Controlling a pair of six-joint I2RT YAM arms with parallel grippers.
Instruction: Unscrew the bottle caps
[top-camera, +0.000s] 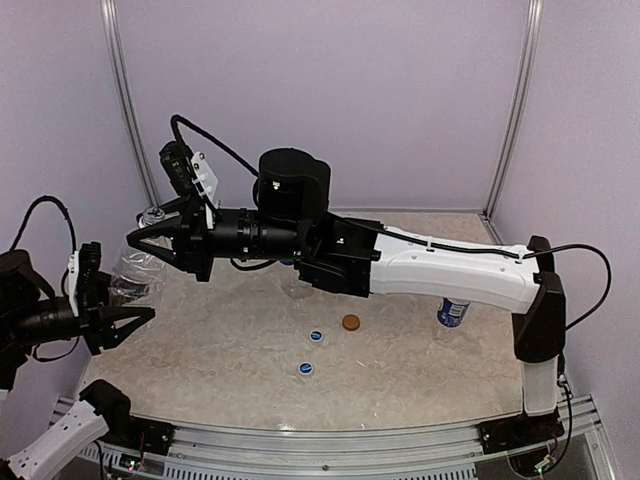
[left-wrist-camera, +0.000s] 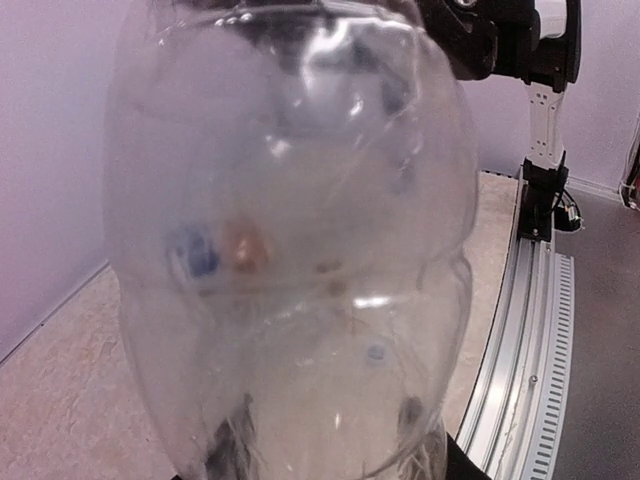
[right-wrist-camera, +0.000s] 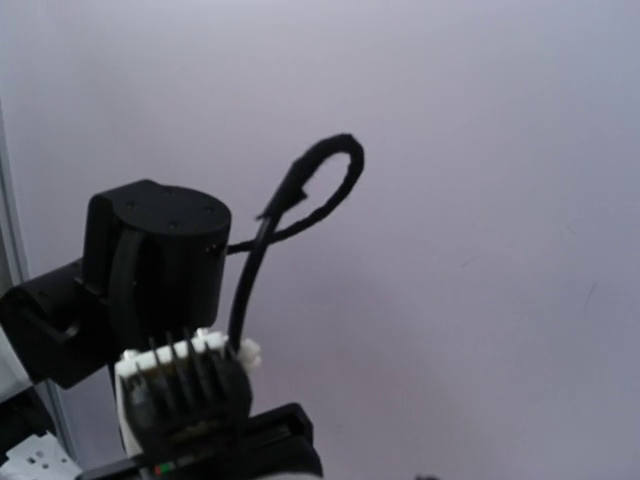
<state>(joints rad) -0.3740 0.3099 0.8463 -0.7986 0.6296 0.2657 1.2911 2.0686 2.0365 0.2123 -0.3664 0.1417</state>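
The clear unlabelled bottle (top-camera: 135, 272) is held off the table at the far left, tilted, with my left gripper (top-camera: 122, 298) shut on its body. In the left wrist view the bottle (left-wrist-camera: 290, 250) fills the frame and the dark fingers (left-wrist-camera: 225, 450) show through its wall. My right arm reaches across the table, and my right gripper (top-camera: 142, 232) is at the bottle's top end, shut on its bare neck. The right wrist view shows only wall and arm parts, no fingers. A blue-labelled bottle (top-camera: 452, 312) stands upright behind the right forearm. The orange bottle is out of view.
Two blue caps (top-camera: 316, 336) (top-camera: 305, 369) and a brown-orange cap (top-camera: 350, 322) lie loose on the marble tabletop (top-camera: 220, 360). The right forearm (top-camera: 450, 275) spans the middle of the table. Purple walls close in the left, back and right sides.
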